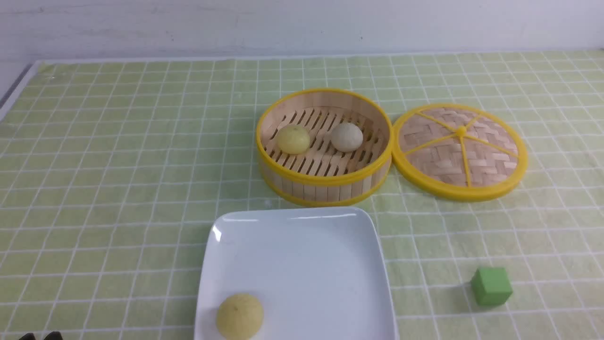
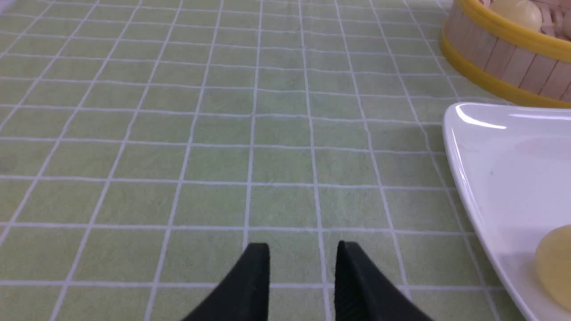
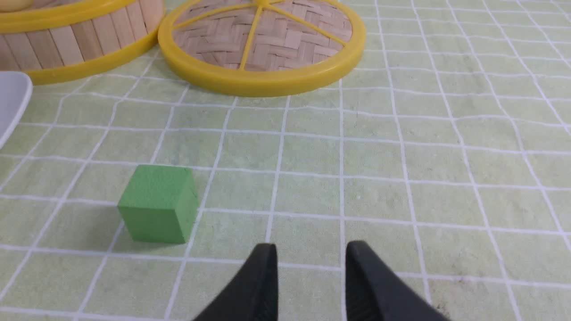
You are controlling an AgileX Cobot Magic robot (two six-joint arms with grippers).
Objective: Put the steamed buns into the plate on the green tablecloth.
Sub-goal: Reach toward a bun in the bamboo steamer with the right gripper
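Observation:
The white square plate (image 1: 302, 245) lies on the green tablecloth (image 1: 118, 165) at the near middle. One pale yellow bun (image 1: 239, 315) sits on its near left part. A second pale yellow bun (image 1: 293, 139) and the grey-white bun (image 1: 347, 137) sit in the bamboo steamer (image 1: 325, 182) behind the plate. My left gripper (image 2: 303, 249) is open and empty, low over the cloth to the left of the plate (image 2: 490, 178) and its bun (image 2: 555, 263). My right gripper (image 3: 311, 249) is open and empty over the cloth, near the green cube (image 3: 158, 203).
The steamer's woven lid (image 1: 460, 151) lies flat to the right of the steamer. A green cube (image 1: 491, 285) stands on the cloth right of the plate. The cloth's left edge meets a grey strip at the far left. A white wall rises behind.

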